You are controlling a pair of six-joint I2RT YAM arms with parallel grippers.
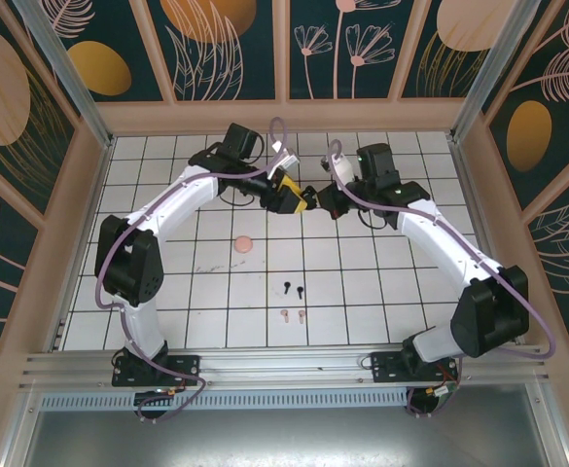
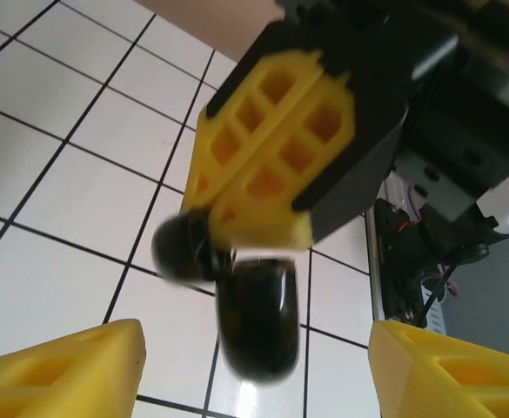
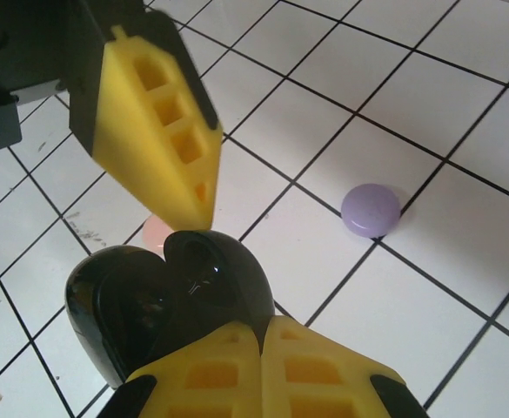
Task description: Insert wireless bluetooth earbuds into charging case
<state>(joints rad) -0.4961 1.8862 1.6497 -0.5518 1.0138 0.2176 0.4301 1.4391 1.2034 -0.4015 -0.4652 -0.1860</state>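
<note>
Top external: black earbuds (image 1: 287, 288) lie lower centre on the counter (image 1: 167, 292), pink pair (image 1: 284, 314) just below.
Tiny, light and slick, I judge; pinch the stem. My right jaws clamp the black charging case (image 3: 167, 296); my left jaws are parted, empty.

This looks like a robot test cell in a lab, not a home. A left arm (image 1: 167, 206) and a right arm (image 1: 440, 243), white with black joints and trailing cables, are bolted side by side to an aluminium rail (image 1: 265, 362) at the near edge of a white tabletop (image 1: 381, 287) ruled in a black grid. Aluminium posts (image 1: 68, 78) and pale wooden framing (image 1: 279, 115) box the table in, with wallpaper panels (image 1: 216, 49) of teal printed leaves and orange discs between them, like a staged backdrop.
</note>
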